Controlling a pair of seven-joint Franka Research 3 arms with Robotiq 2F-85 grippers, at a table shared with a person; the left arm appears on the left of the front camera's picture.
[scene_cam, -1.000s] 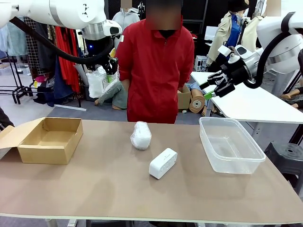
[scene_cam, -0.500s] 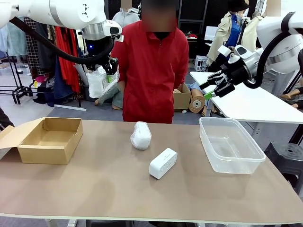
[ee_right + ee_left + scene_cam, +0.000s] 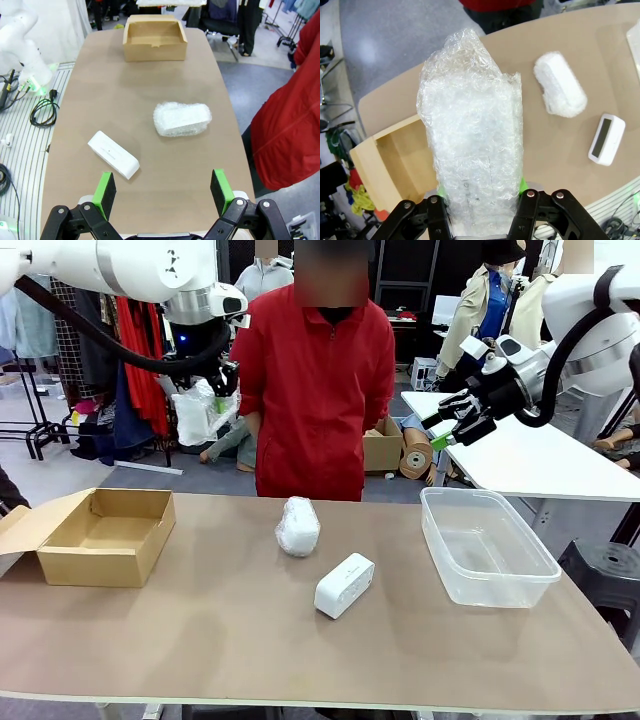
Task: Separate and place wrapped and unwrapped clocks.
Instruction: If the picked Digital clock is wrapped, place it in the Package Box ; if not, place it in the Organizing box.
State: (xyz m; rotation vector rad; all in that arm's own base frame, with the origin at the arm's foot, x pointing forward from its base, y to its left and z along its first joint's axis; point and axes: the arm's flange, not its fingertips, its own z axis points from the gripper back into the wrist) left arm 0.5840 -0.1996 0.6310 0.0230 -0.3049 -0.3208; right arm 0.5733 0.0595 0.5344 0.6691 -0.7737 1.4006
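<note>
High above the table's left side, my left gripper (image 3: pixel 218 392) is shut on a wrapped clock (image 3: pixel 196 412), a lump in bubble wrap; in the left wrist view the wrapped clock (image 3: pixel 472 145) rises between the green pads of the gripper (image 3: pixel 480 192). A second wrapped clock (image 3: pixel 297 526) lies near the table's middle, also seen as a wrapped clock (image 3: pixel 181 119). The bare white clock (image 3: pixel 344 585) lies in front of it, shown too as the bare clock (image 3: pixel 113 154). My right gripper (image 3: pixel 440 430) hangs open high at the right, its fingers (image 3: pixel 162 192) wide apart and empty.
An open cardboard box (image 3: pixel 98 535) stands at the table's left end. A clear plastic bin (image 3: pixel 487 545) stands at the right. A person in a red jacket (image 3: pixel 322 390) stands at the far edge, hands out of sight behind the back.
My left gripper has shifted slightly left with the wrapped clock. The person has moved a little to the left. My right arm has not moved.
</note>
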